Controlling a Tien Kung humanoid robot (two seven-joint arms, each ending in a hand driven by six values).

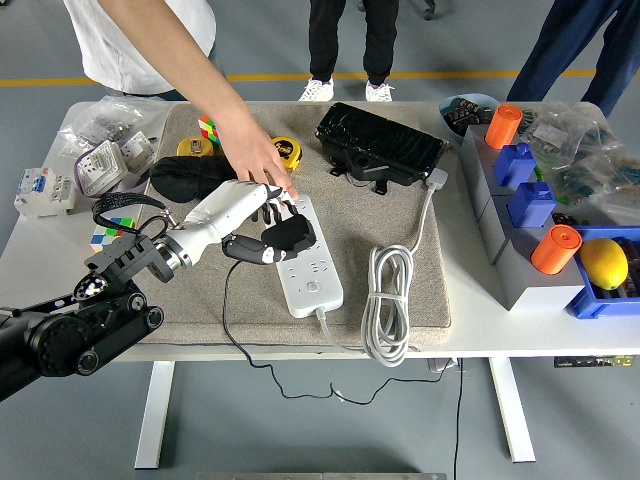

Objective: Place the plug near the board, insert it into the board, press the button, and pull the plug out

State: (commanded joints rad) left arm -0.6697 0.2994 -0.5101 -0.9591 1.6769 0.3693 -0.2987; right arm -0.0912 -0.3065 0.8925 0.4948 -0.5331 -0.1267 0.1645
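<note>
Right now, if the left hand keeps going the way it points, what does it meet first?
Probably the white power strip: the left hand, holding the black plug, points right across its far end. Height above it is unclear.

The plug (288, 236) is black and chunky, with a thin black cord trailing down off the near edge. It lies over the far left part of the board (305, 254), held there in the robot hand (262, 222). The board is a long white power strip lying flat, its far end angled slightly left, its white cable (389, 300) coiled just to its right.
</note>
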